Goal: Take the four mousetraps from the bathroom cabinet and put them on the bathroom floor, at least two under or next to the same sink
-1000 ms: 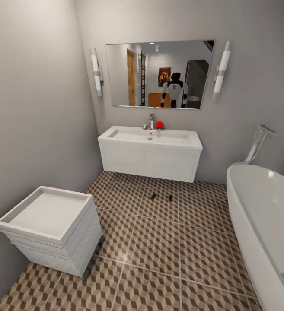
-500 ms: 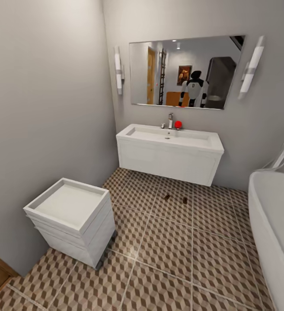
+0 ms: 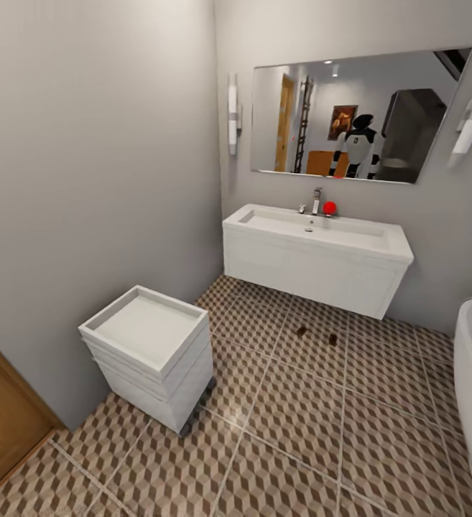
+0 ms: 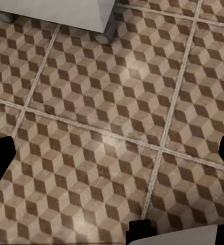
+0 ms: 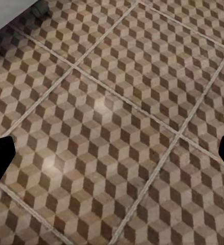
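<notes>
With the head view swung leftward since a second ago, two mousetraps (image 3: pixel 316 334) lie on the bathroom floor (image 3: pixel 293 431) before the sink (image 3: pixel 315 228), far ahead of both wide, empty end effectors (image 4: pixel 112 153), two presumably outstanding.

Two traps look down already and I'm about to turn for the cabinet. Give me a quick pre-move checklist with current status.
1. Two mousetraps lie on the floor: ok.
2. Both just in front of the sink, near its front edge: ok.
3. All four traps down: not ok, two seen.
4. Left gripper empty, fingertips wide apart over bare tiles: ok.
5. Right gripper empty, fingertips wide apart: ok.
6. Cabinet located: cannot tell; a wooden edge at lower left is a door's.
</notes>
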Tool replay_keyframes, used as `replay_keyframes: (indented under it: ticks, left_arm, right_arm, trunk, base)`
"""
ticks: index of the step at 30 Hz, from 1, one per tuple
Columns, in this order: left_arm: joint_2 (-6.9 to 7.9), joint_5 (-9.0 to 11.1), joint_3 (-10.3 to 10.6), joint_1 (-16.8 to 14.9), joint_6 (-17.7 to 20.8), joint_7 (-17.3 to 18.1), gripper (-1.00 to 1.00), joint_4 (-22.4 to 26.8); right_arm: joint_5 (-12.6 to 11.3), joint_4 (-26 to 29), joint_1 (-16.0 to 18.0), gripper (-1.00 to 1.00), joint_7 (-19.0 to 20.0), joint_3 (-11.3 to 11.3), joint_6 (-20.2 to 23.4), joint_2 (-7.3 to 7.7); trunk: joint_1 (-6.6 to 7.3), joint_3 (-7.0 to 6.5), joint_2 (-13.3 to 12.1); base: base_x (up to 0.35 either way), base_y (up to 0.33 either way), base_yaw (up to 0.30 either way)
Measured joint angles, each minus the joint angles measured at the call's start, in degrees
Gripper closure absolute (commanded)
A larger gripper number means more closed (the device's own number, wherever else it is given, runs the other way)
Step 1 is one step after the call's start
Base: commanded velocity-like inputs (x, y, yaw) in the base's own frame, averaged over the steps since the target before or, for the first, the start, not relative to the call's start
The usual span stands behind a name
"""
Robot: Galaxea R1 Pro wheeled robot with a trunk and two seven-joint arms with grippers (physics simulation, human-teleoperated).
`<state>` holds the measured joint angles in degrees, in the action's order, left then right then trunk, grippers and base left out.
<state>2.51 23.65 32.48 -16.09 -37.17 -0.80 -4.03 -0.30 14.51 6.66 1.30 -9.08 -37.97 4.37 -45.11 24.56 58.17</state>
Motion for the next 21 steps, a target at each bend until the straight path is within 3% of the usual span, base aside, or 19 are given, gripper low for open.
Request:
replay_keyframes:
  ticks: [21]
  left_arm:
    - [0.00, 0.0, 0.0, 0.0, 0.0, 0.0, -1.00, 0.0]
  right_arm:
    - [0.0, 0.0, 0.0, -1.00, 0.0, 0.0, 0.0, -0.05]
  trunk:
    - [0.00, 0.71, 0.0]
  base:
    - [0.000, 0.000, 0.264]
